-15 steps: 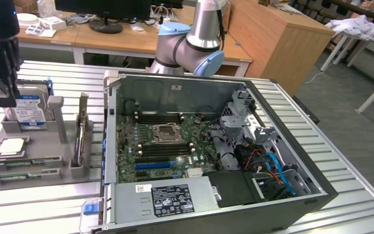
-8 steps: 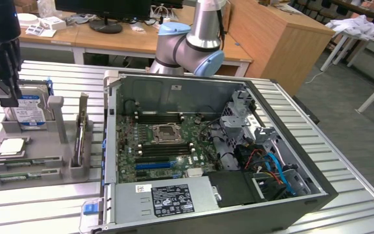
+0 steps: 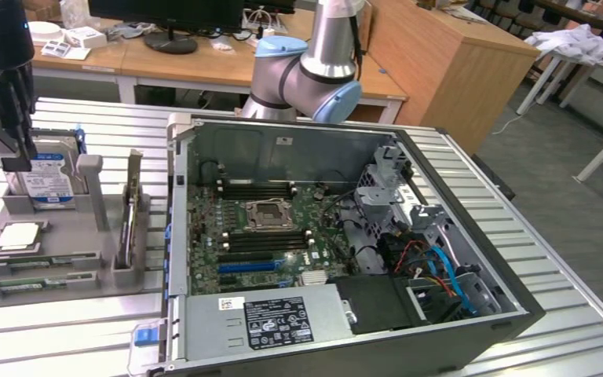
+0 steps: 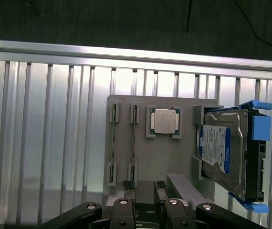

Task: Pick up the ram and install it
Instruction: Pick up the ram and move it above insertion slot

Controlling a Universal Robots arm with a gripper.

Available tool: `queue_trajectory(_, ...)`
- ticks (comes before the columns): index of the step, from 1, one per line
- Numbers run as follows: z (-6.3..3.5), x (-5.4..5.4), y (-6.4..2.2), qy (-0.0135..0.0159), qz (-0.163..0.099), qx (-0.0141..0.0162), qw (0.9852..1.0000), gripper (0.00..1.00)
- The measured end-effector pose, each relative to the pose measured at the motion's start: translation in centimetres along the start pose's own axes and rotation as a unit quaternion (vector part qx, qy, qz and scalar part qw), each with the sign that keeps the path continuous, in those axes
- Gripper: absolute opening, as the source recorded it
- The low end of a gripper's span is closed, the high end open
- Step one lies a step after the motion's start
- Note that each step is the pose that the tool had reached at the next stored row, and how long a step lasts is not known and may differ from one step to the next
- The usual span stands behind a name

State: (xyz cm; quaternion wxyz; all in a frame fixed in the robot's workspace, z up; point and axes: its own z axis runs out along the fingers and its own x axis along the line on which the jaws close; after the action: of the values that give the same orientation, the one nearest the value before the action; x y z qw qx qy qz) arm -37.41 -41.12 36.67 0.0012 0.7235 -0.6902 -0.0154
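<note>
The ram (image 3: 40,260), apparently green, lies edgewise in the gray holder (image 3: 71,236).

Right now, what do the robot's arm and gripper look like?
The arm is a silver tube with rounded grey joints and light blue caps. The gripper is black, built of jointed links fastened with silver bolts.

Slatted metal table (image 3: 60,338) bears a grey tray (image 3: 71,228) and open computer case (image 3: 407,349).
</note>
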Motion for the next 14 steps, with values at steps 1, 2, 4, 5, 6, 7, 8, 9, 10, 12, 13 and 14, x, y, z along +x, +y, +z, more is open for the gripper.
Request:
queue_trajectory(1, 0.09, 0.0, 0.0, -0.0001, 0.0, 0.0001, 1.0, 0.3)
queue_trajectory(2, 0.19, 0.0, -0.01, -0.0001, 0.0, 0.0, 1.0, 0.3)
queue_trajectory(4, 0.4, 0.0, -0.01, -0.0001, 0.0, -0.0001, 1.0, 0.3)
queue_trajectory(5, 0.53, 0.0, -0.02, -0.0001, 0.0, -0.0001, 1.0, 0.3)
queue_trajectory(6, 0.67, 0.0, -0.02, -0.0001, 0.0, 0.0, 1.0, 0.3)
queue_trajectory(7, 0.8, 0.0, -0.02, -0.0001, 0.0, -0.0001, 1.0, 0.3)
queue_trajectory(8, 0.95, 0.0, -0.02, -0.0001, 0.0, -0.0001, 1.0, 0.3)
queue_trajectory(9, 1.13, 0.0, -0.03, -0.0001, 0.0, 0.0, 1.0, 0.3)
queue_trajectory(10, 1.31, 0.0, -0.03, -0.0001, 0.0, 0.0, 1.0, 0.3)
queue_trajectory(12, 1.68, 0.0, -0.04, -0.0001, 0.0, -0.0001, 1.0, 0.3)
queue_trajectory(13, 1.86, 0.1, -0.05, -0.0001, 0.0, 0.0, 1.0, 0.3)
queue_trajectory(14, 2.05, 0.1, -0.05, -0.0001, 0.0, 0.0, 1.0, 0.3)
